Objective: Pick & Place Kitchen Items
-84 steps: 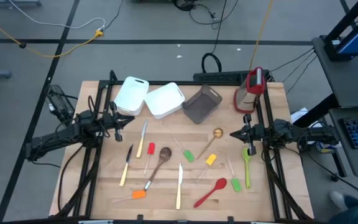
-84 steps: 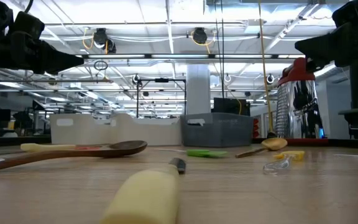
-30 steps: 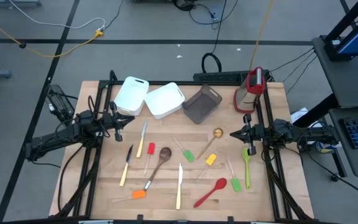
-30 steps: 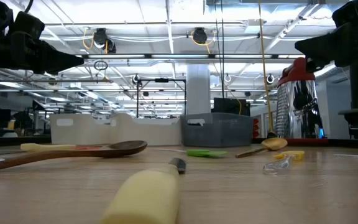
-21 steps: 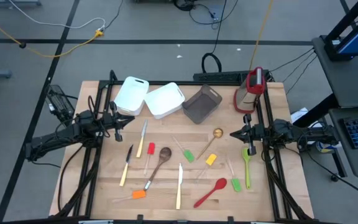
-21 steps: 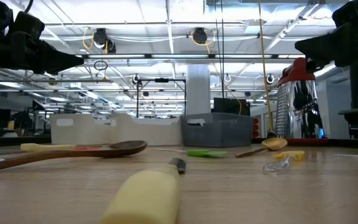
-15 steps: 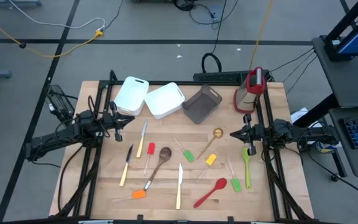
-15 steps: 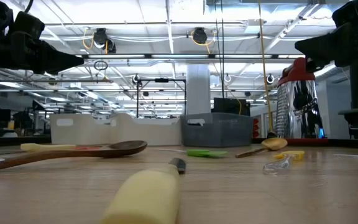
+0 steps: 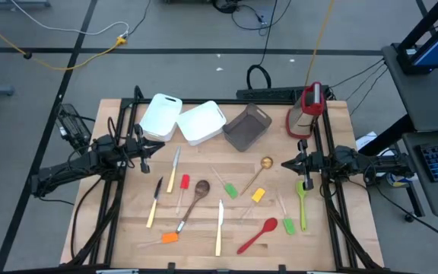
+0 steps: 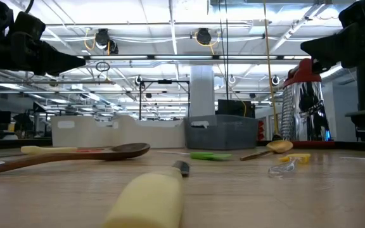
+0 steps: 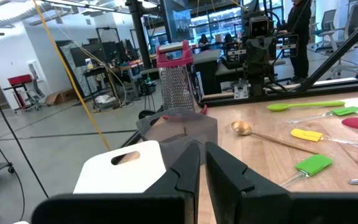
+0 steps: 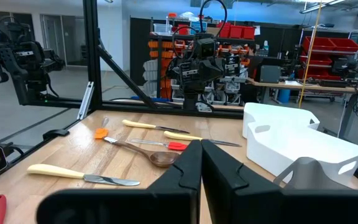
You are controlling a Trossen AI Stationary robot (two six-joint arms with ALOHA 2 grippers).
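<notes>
A: Where are the arms rn?

B: Left gripper (image 9: pixel 144 147) hangs over the table's left edge, just in front of the nearer white bin (image 9: pixel 160 117). Fingers pressed nearly together w/ only a thin slit between them, nothing pinched. Right gripper (image 9: pixel 287 163) is at the right edge, beside the gold spoon (image 9: pixel 265 163), fingers pressed fully together, nothing in them either.

A: And the utensils?

B: All flat on the wooden table (image 9: pixel 120 228), none in a bin. Left side: two pale-handled knives, one (image 9: pixel 173 171) near the left gripper, another (image 9: pixel 153 204) closer to the front edge. Small red spatula (image 9: pixel 185 183) sits btwn the first knife and the brown wooden spoon (image 9: pixel 196 196). Orange spatula (image 9: pixel 169 237) near the front-left.

A: Middle?

B: Third knife (image 9: pixel 220 227) lies lengthwise towards the front edge. Green spatula (image 9: pixel 231 190) and yellow spatula (image 9: pixel 258 195) are just beside each other, below the gold spoon's bowl.

A: Right side?

B: Red spoon (image 9: pixel 258 235) at an angle near the front, small green spatula (image 9: pixel 289 225) just beside it, and a long green spoon (image 9: pixel 303 204) along the right rail, its bowl end under the right gripper.

A: Back row?

B: Two white bins, second one (image 9: pixel 201 122) touching the first, then a grey bin (image 9: pixel 247 127) tilted, and the red-and-silver grater (image 9: pixel 306 109) in the back-right corner.
</notes>
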